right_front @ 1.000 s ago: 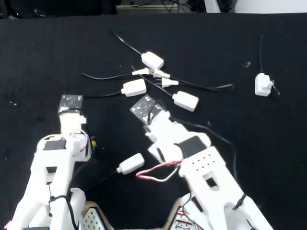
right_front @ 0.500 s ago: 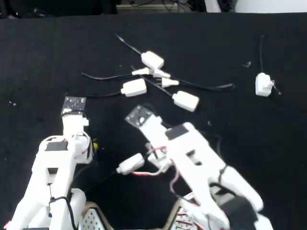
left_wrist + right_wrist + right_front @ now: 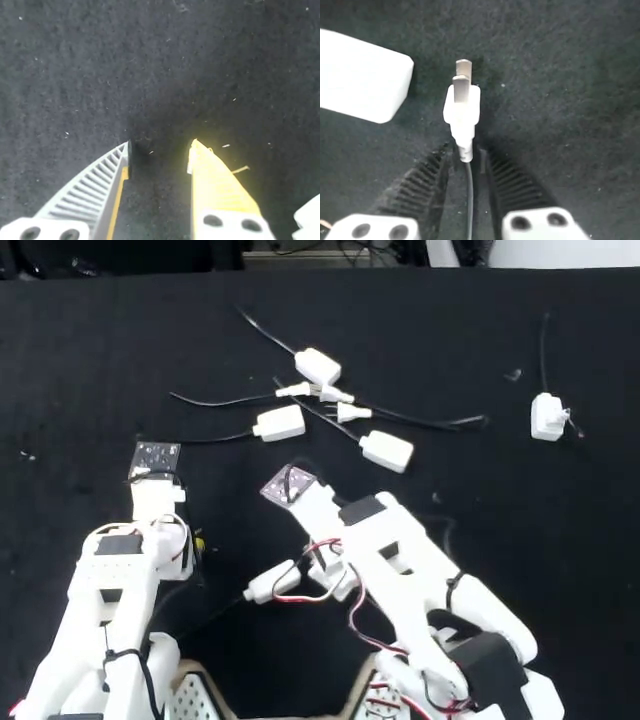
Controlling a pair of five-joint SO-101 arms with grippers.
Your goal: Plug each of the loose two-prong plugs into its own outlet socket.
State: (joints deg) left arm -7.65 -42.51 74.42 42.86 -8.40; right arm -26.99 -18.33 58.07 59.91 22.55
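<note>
The right claw (image 3: 466, 150) is closing on a white two-prong plug (image 3: 462, 107) at its narrow tail, prongs pointing up-frame, near an outlet socket (image 3: 362, 75) at upper left. The plug looks light, rigid and smooth, and it may twist on its cord, so gripping the broader body seems steadier. The left claw (image 3: 160, 145) hangs spread over the desk (image 3: 200, 60).

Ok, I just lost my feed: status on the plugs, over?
Left gripper open over the black table. Right gripper closing on a two-prong plug, prongs clear. White socket block beside it, nothing between.
</note>
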